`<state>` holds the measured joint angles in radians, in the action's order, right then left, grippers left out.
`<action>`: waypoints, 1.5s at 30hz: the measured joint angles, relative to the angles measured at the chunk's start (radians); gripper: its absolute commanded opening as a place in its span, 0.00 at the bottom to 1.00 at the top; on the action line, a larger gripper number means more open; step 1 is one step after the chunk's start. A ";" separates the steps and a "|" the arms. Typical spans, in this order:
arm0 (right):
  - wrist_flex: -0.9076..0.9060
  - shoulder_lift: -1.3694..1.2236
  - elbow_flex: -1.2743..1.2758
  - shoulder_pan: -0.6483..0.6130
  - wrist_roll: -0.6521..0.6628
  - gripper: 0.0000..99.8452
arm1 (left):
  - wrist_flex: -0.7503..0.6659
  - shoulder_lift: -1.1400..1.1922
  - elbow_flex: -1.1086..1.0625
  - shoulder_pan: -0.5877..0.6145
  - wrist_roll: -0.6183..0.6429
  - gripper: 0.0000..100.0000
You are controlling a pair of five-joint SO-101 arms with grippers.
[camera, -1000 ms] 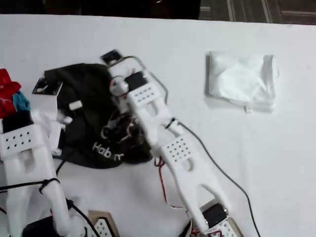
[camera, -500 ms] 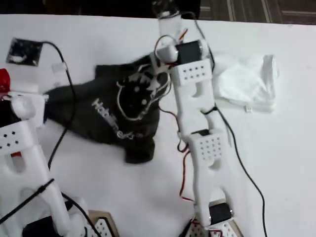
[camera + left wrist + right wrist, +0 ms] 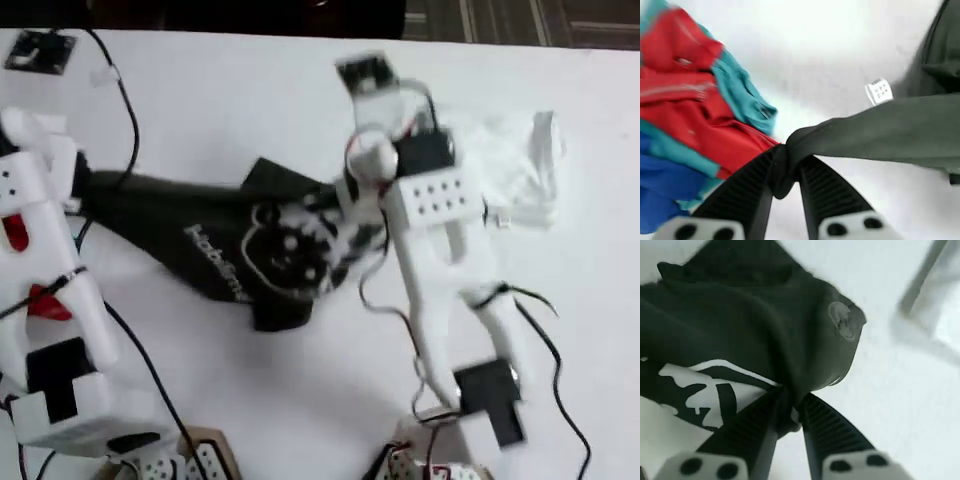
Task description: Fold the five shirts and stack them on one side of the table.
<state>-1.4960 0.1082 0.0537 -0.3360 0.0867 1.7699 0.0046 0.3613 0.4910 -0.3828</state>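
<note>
Stretching across the middle of the white worktop (image 3: 200, 80), the black shirt (image 3: 230, 250) is pulled out long between the two arms, its white print facing up and one lumpy corner sagging towards the near edge. From where I stand it looks like the second shirt being spread out for folding, with no fold made yet. Off to the far right lies a white shirt (image 3: 515, 165), already folded into a neat square, which I take as the start of the stack. By the left arm sits a crumpled heap of red, teal and blue shirts (image 3: 680, 100), not yet folded, so most of the job is left. The left gripper (image 3: 785, 170) is clamped on a bunched end of the black shirt, just beside that heap, and the right gripper (image 3: 787, 410) is pinched tight on the opposite end, near the white shirt
</note>
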 measured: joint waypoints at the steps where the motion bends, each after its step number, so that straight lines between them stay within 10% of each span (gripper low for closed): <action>1: 0.069 0.038 0.126 0.002 0.000 0.02 | 0.000 0.003 -0.028 -0.009 0.000 0.03; 12: 0.471 0.199 0.861 0.015 0.212 0.02 | -0.025 0.011 -0.434 -0.061 -0.063 0.03; 28: 0.446 0.244 0.865 0.017 0.244 0.06 | -0.124 -0.011 -0.594 -0.060 -0.089 0.03; 34: 0.295 0.446 0.822 0.017 0.252 0.24 | -0.275 -0.311 -0.827 -0.055 -0.091 0.03; 45: 0.180 0.793 0.658 0.017 0.252 0.25 | -0.410 -0.594 -1.125 -0.055 -0.091 0.03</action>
<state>-1.3165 0.9014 0.7119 -0.3191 0.3383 1.3602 -0.5892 -0.7633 0.4358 -0.4733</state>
